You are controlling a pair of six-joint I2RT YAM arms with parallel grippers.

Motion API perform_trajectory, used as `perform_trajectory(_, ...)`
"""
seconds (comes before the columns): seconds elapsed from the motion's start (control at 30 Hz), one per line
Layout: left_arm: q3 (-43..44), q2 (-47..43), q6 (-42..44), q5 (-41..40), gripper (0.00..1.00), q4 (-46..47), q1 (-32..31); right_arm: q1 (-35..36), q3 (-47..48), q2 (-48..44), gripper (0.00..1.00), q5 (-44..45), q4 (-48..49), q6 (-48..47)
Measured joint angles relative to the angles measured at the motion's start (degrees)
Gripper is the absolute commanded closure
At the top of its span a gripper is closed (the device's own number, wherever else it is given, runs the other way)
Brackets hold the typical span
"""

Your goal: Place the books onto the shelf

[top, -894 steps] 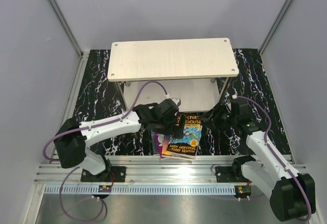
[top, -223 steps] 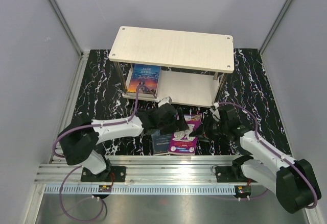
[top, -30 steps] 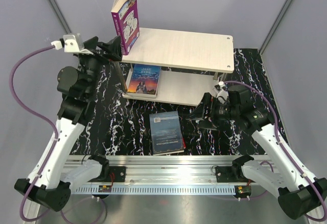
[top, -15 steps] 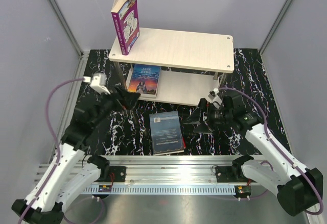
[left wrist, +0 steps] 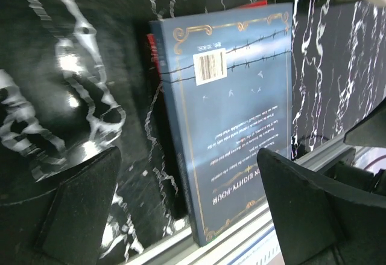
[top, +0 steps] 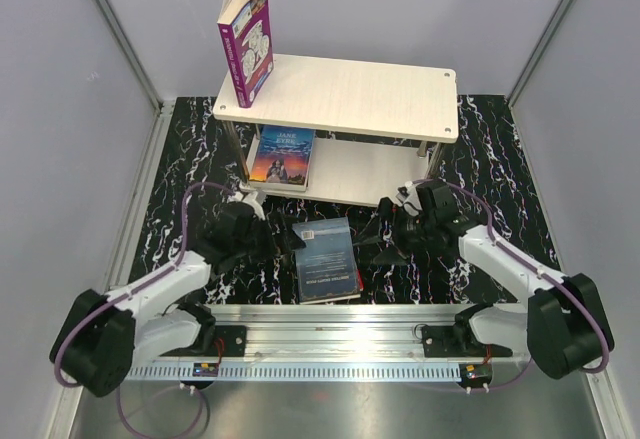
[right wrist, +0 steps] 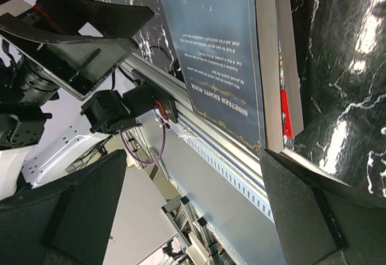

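Currently left fingers (left wrist: 78,217), right fingers (right wrist: 78,210) wide apart, empty, flanking teal book (top: 328,257) edges.

We count four books in all: one purple book (top: 247,44), one Jane Eyre (top: 282,154), one teal book (top: 327,257), and one red book (right wrist: 287,113) beneath the teal, with only its edge showing. We count one shelf (top: 350,94) of two boards, upper and lower. We count one table (top: 190,159). We count two arms, a left arm (top: 165,289) and a right arm (top: 510,259), with two fingers (left wrist: 78,210) on each.
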Motion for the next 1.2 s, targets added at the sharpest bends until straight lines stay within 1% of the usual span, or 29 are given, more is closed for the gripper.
perform_trajectory(0.27,-1.6,13.3,-4.2,2.1,0.01,14.8,-2.5,0.0,0.4,9.4,0.0,0.5,5.2,-1.4)
perform_trajectory(0.53,-1.6,20.7,-7.6,4.5,0.02,28.1,-5.5,0.4,2.1,18.2,0.01,0.5,10.1,-1.9)
perform_trajectory(0.67,-1.6,21.5,-8.7,4.5,0.11,29.5,-8.0,1.7,2.1,20.0,0.01,0.6,12.1,-1.2)
perform_trajectory(0.7,-1.6,21.5,-8.8,4.5,0.18,29.2,-8.5,2.1,2.1,20.2,0.01,0.6,12.6,-1.0)
perform_trajectory(0.77,-1.7,21.2,-9.0,4.3,0.28,28.2,-8.9,2.7,1.9,20.3,0.01,0.9,13.3,-0.9)
perform_trajectory(0.8,-1.7,20.9,-9.1,4.1,0.35,27.3,-8.9,2.8,1.8,20.3,0.01,1.1,13.7,-0.7)
perform_trajectory(0.9,-2.3,19.1,-9.2,3.6,0.42,25.0,-8.9,3.1,1.0,20.3,0.01,1.5,14.6,-0.3)
perform_trajectory(0.93,-2.6,18.3,-9.2,3.6,0.49,24.1,-8.9,3.2,0.7,20.3,0.01,1.6,15.1,-0.2)
perform_trajectory(1.03,-2.6,15.2,-9.4,3.1,0.54,21.7,-9.0,3.4,-0.5,20.1,0.02,1.6,16.2,0.5)
perform_trajectory(1.2,-2.4,8.9,-9.9,3.0,0.56,20.1,-9.8,3.9,-3.0,18.3,0.02,1.6,19.0,1.3)
